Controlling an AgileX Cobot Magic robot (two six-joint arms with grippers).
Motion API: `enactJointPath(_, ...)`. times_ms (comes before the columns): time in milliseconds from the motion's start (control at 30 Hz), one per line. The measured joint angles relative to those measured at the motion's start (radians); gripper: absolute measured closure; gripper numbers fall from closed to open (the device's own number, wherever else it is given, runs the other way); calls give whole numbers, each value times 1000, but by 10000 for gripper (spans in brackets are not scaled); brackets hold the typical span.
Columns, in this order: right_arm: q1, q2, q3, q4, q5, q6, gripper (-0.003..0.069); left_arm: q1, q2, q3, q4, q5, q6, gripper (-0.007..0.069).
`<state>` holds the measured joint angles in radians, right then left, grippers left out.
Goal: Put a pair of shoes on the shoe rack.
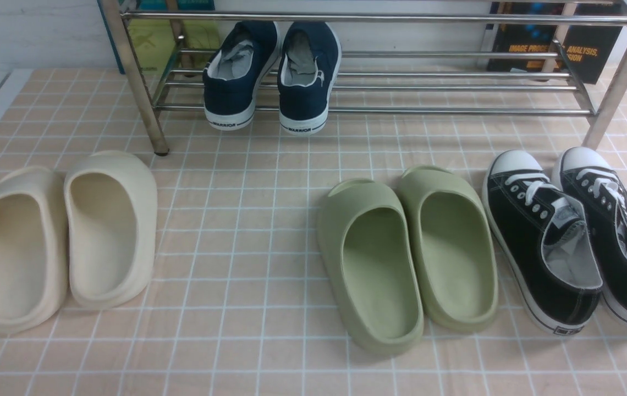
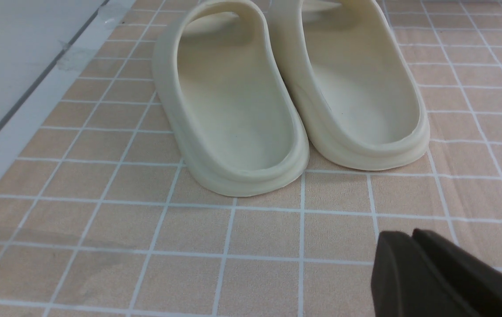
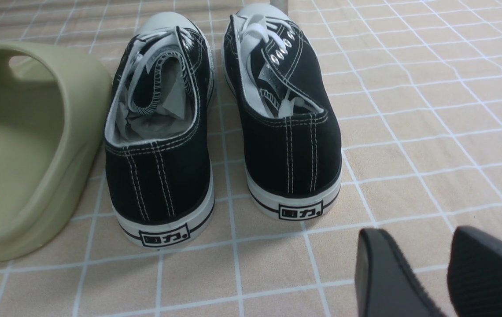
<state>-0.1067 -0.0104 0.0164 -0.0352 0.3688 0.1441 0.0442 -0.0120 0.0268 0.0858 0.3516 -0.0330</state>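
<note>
On the lower tier of the chrome shoe rack (image 1: 382,113), toward its left end, sit two navy slip-on sneakers (image 1: 243,77) (image 1: 306,77), side by side, narrow gap between them. Heels face the camera and overhang the front bar; toes point away, toward the wall. Long axes run front to back, across the bars. Left shoe is angled, toe veering right; right shoe nearly straight, toe just slightly off. Toes near each other, heels a bit wider apart. Soles down, openings up, "WARRIOR" readable on both heels.

Left fingers (image 2: 403,273): tips pressed together or nearly so, nothing pinched, over tiled floor (image 2: 268,233) near the cream slides (image 2: 242,97). Right fingers (image 3: 418,246): spread, gap visible, nothing between, over floor near the black lace-up sneakers (image 3: 163,176).

Floor in front of rack, front view: cream slides at left, green slides (image 1: 382,275) right of center, black lace-ups at far right, white toe caps toward the rack. Books (image 1: 555,49) stand behind the rack at right; a green item (image 1: 198,38) shows behind it at left.
</note>
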Motion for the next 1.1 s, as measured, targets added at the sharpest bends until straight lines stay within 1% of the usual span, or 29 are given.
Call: enactJointPath(1100, 0, 0, 0, 1, 0, 0, 420, 0, 0, 0, 7, -1, 0, 543)
